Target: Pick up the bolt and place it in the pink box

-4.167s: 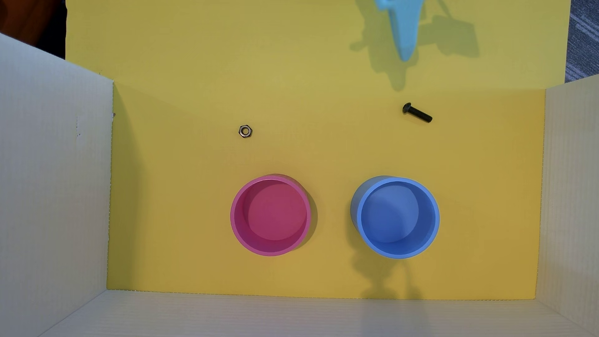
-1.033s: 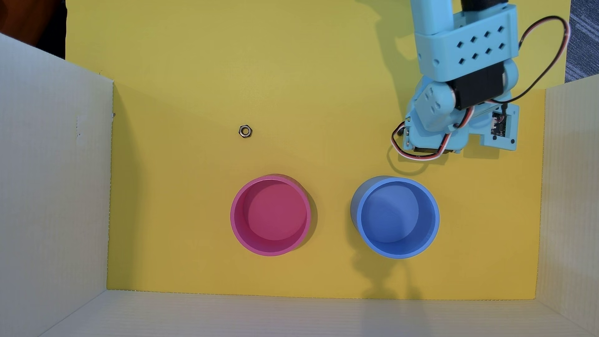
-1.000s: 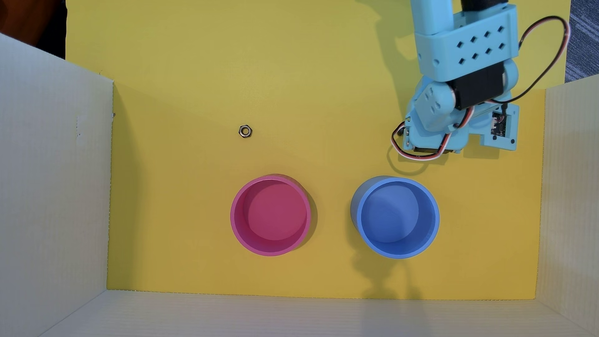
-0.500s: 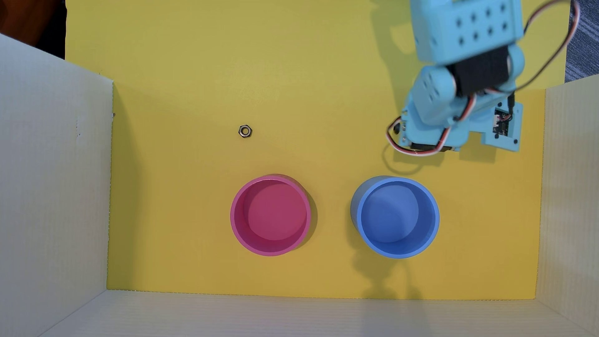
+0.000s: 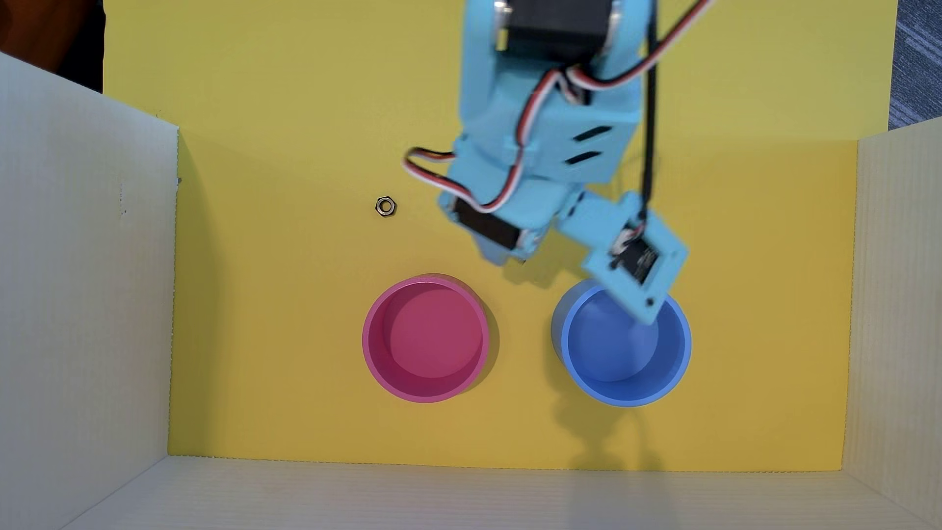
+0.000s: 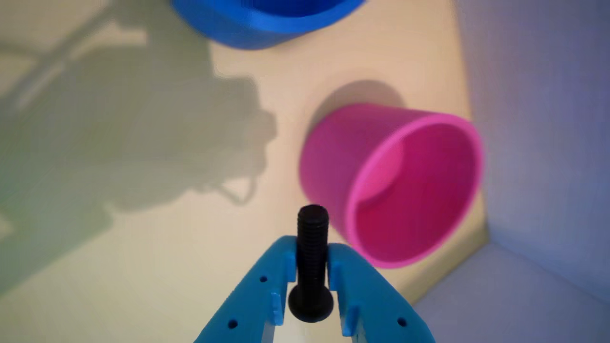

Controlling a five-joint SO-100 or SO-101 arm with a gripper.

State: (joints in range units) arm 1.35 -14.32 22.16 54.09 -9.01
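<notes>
In the wrist view my light-blue gripper (image 6: 310,259) is shut on the black bolt (image 6: 312,247), clamped by its threaded shank, head toward the camera. The bolt is held above the yellow floor. The pink box (image 6: 395,186) stands empty just beyond and to the right of the bolt. In the overhead view the pink box (image 5: 425,339) sits at centre. My gripper (image 5: 502,257) hangs above and to the right of its rim, off the box. The bolt is hidden under the arm in the overhead view.
A round blue container (image 5: 624,351) stands right of the pink box, partly under my wrist camera mount; it also shows in the wrist view (image 6: 267,21). A small silver hex nut (image 5: 385,206) lies on the yellow floor (image 5: 280,306). White walls (image 5: 81,306) enclose the area.
</notes>
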